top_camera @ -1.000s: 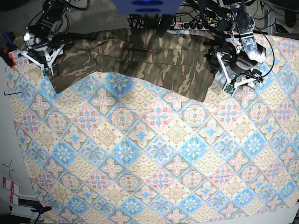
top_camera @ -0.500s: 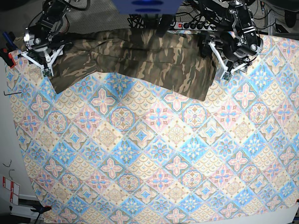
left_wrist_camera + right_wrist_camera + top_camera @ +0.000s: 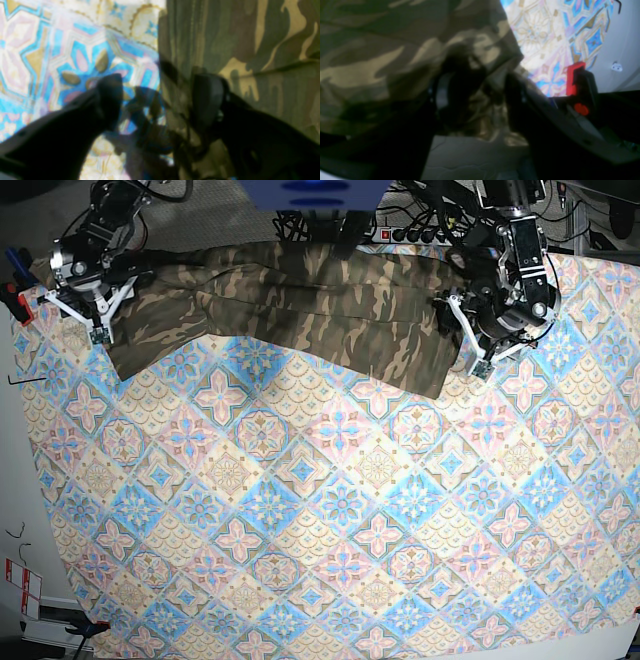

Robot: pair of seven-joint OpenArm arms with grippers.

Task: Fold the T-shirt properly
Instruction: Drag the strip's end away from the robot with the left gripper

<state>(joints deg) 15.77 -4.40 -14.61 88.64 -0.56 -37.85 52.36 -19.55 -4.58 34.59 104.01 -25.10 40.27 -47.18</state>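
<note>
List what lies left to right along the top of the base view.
Red clamp → right end effector → T-shirt → left end effector → bare tablecloth.

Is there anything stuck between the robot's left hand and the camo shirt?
No, nothing visible is in the way. The left hand sits right over the edge of the T-shirt, one finger above the cloth and the other above the tablecloth.
</note>
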